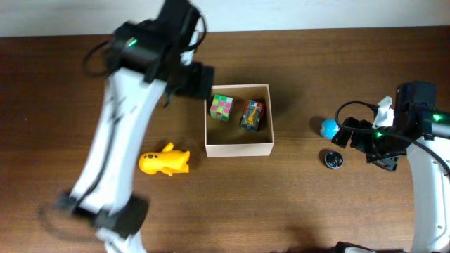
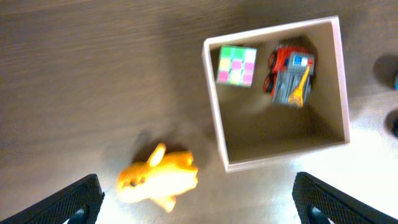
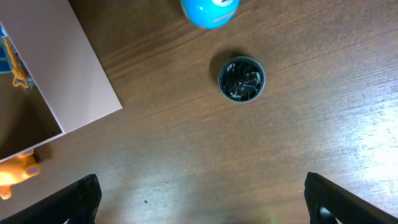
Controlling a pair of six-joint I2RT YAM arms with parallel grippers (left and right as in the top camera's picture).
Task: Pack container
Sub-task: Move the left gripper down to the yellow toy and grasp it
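The container (image 1: 239,148) is a square cream-walled cardboard box at the table's middle. It holds a pastel puzzle cube (image 1: 221,107) and a red-and-grey toy truck (image 1: 252,116). A yellow toy animal (image 1: 164,161) lies on the table left of the box. A blue ball (image 1: 329,128) and a black round disc (image 1: 335,159) lie to its right. My left gripper (image 1: 199,80) is open and empty, high above the box's left side; its view shows the box (image 2: 214,106), cube (image 2: 236,65), truck (image 2: 291,78) and yellow toy (image 2: 157,180). My right gripper (image 1: 355,137) is open and empty beside the ball.
In the right wrist view the disc (image 3: 241,79) lies ahead of the open fingers (image 3: 202,202), the ball (image 3: 209,11) beyond it, the box wall (image 3: 68,68) at left and the yellow toy (image 3: 15,174) at the far left edge. The table is dark wood.
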